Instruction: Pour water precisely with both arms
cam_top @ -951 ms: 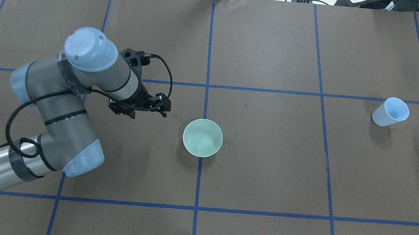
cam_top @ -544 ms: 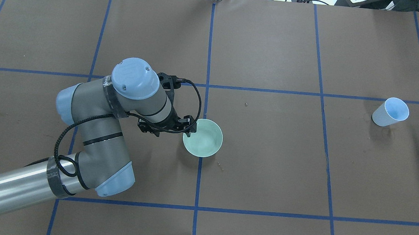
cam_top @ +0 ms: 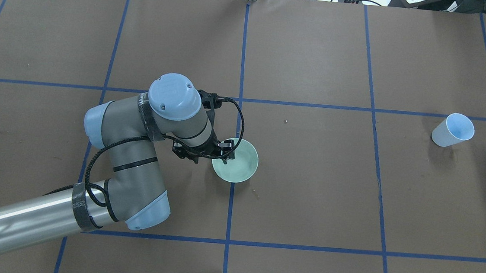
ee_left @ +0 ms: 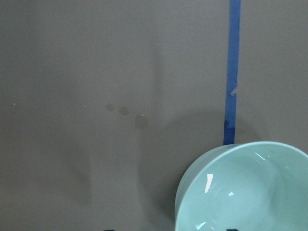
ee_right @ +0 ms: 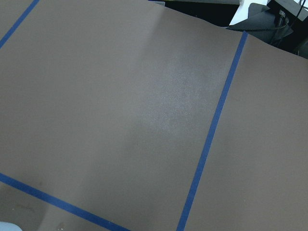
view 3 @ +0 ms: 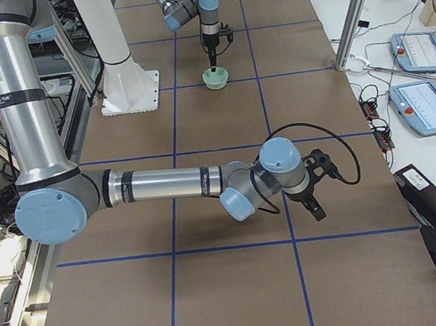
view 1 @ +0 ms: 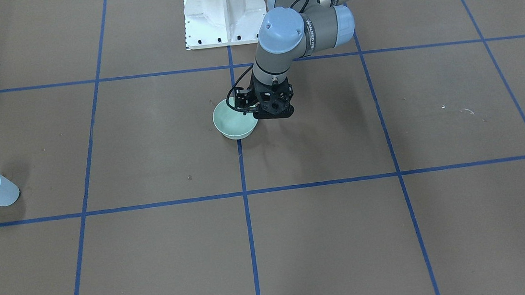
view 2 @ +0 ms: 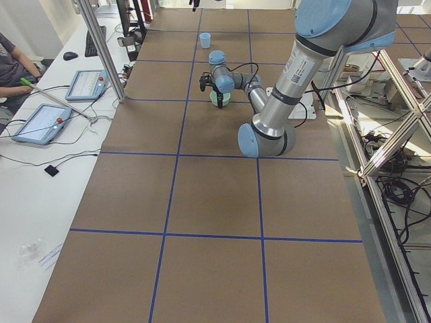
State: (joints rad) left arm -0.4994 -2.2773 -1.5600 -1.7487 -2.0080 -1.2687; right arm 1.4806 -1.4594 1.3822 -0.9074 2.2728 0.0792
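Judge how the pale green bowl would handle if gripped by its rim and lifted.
The bowl shows bright glaze highlights in the left wrist view: probably rigid, slippery, breakable. Wide and low, it seems unlikely to tip when pushed. Held at one edge by the left gripper, it may hang tilted.

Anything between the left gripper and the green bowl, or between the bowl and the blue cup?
Nothing visible. The left gripper is at the rim of the green bowl; between bowl and blue cup lie only tape lines.
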